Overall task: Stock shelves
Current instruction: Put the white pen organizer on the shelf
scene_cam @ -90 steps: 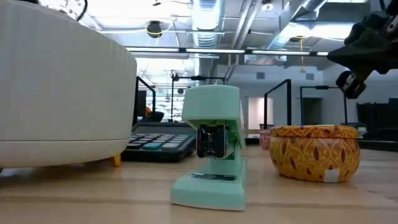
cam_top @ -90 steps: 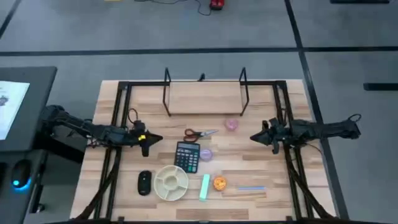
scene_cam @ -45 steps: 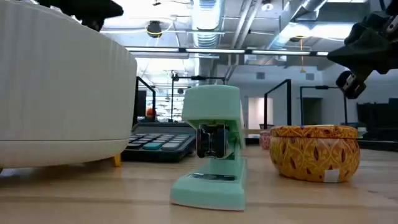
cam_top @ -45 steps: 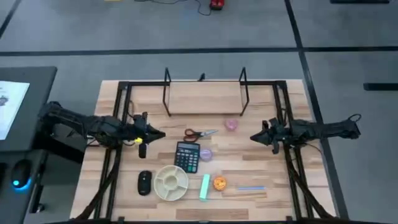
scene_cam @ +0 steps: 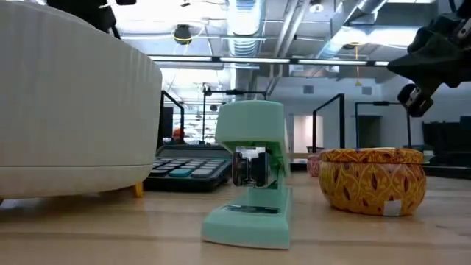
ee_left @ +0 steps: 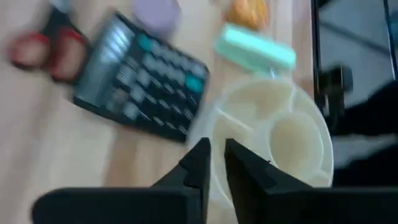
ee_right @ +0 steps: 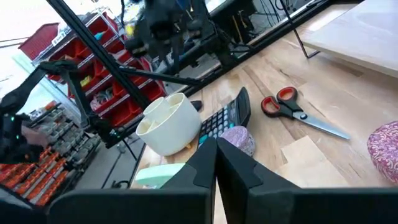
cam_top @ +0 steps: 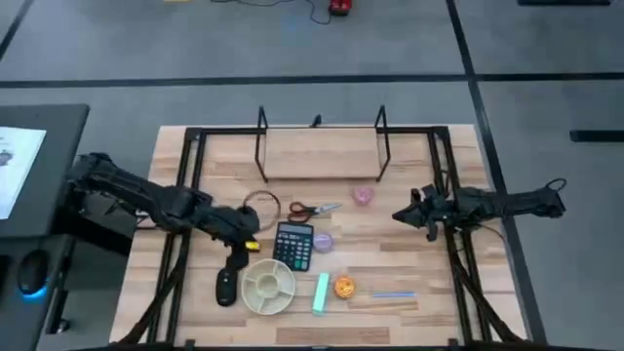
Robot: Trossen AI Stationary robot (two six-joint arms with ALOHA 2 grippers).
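Above the cream dish [cam_top: 268, 286] beside the calculator [cam_top: 293, 245], the left gripper [ee_left: 216, 163] hovers with fingers nearly together; the right gripper [ee_right: 216, 163], fingers together, waits by the desk's [cam_top: 409, 166] right edge.

A bunch of desk stuff is spread over the wooden table [cam_top: 409, 302]. Red-handled scissors [cam_top: 312, 209] are laid near the middle, with a small pink tin [cam_top: 363, 196] just to their right. A dark calculator [cam_top: 293, 245] is parked below the scissors, and a little purple round thing [cam_top: 323, 242] is sat right beside it. A cream divided dish [cam_top: 268, 287] is found toward the front edge, with a black mouse [cam_top: 226, 288] on its left and a mint green stapler [cam_top: 321, 293] on its right. An orange patterned tin [cam_top: 343, 287] is placed next to the stapler, then a thin blue pen [cam_top: 392, 293] further right. A thin dark ring [cam_top: 261, 207] is seen left of the scissors.
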